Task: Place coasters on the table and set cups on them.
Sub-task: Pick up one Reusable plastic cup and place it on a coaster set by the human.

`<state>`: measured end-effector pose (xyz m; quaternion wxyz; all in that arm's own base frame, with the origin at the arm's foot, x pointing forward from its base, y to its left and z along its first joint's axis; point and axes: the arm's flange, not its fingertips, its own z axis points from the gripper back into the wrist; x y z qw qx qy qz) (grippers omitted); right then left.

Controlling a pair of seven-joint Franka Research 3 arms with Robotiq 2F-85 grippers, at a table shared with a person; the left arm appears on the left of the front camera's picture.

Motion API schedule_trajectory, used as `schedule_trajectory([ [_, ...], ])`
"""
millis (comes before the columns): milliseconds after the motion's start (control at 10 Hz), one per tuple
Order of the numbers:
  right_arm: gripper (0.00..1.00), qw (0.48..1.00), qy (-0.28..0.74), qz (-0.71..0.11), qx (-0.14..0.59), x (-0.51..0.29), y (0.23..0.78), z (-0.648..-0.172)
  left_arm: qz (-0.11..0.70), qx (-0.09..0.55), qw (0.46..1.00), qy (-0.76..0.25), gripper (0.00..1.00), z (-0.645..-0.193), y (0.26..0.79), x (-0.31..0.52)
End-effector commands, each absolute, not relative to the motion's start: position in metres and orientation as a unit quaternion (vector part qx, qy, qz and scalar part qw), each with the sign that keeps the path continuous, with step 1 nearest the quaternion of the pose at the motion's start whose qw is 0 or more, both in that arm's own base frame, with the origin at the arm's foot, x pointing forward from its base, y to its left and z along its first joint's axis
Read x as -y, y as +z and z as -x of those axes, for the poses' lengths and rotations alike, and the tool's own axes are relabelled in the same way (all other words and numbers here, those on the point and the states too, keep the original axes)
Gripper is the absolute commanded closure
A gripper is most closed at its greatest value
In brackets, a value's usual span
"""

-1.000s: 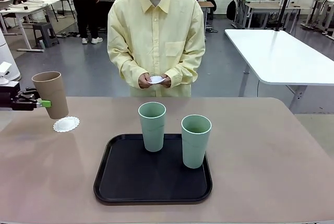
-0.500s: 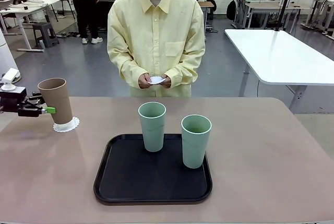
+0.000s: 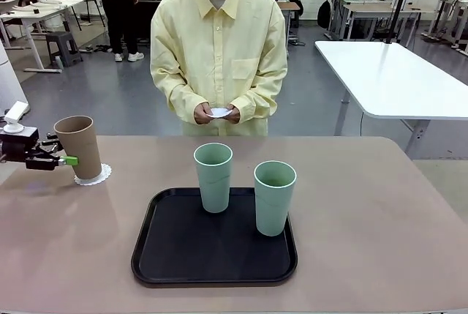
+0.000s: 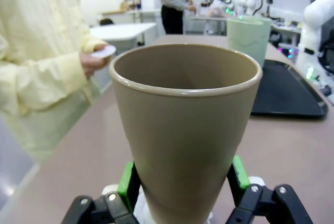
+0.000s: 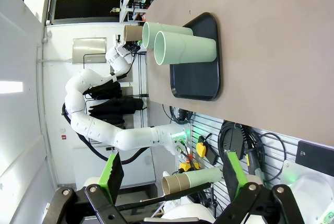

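My left gripper (image 3: 67, 159) is shut on the tan-brown cup (image 3: 79, 146) at the table's (image 3: 380, 219) far left. The cup's base meets a white lacy coaster (image 3: 95, 176). In the left wrist view the tan cup (image 4: 185, 130) stands between my green pads (image 4: 125, 179). Two sage green cups (image 3: 213, 177) (image 3: 274, 197) stand upright on the black tray (image 3: 175, 255). The person's hands hold another white coaster (image 3: 219, 112) at waist height. My right gripper (image 5: 172, 174) hangs open, off the table's side, with nothing between its fingers.
The person stands at the table's far edge, behind the tray. A white table (image 3: 395, 80) stands at the back right. Bare tabletop lies left and right of the tray. The right wrist view shows the tray (image 5: 195, 78) and green cups (image 5: 182, 46) sideways.
My left gripper lowered the tan cup from above the coaster until its base met the coaster. The green cups and the person's hands stayed put.
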<state>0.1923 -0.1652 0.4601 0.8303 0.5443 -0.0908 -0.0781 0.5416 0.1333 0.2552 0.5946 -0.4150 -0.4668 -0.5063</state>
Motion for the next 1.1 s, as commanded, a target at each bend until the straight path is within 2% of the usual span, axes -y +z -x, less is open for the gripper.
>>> schedule_trajectory([
  [0,0.0,0.827,-0.071,-0.55,0.098,0.1669,0.4602,-0.1934,0.42,0.467,0.583,-0.515,0.16,-0.5467,0.2519,-0.1367],
  [800,0.0,0.827,-0.071,-0.55,0.098,0.1669,0.4602,-0.1934,0.436,0.466,0.589,-0.495,0.16,-0.5533,0.2448,-0.1335],
  [900,0.0,0.827,-0.071,-0.55,0.098,0.1669,0.4602,-0.1934,0.437,0.466,0.588,-0.495,0.0,-0.5533,0.2447,-0.1342],
  [1000,0.0,0.827,-0.071,-0.55,0.098,0.1669,0.4602,-0.1934,0.437,0.462,0.588,-0.499,0.0,-0.5528,0.2443,-0.1346],
])
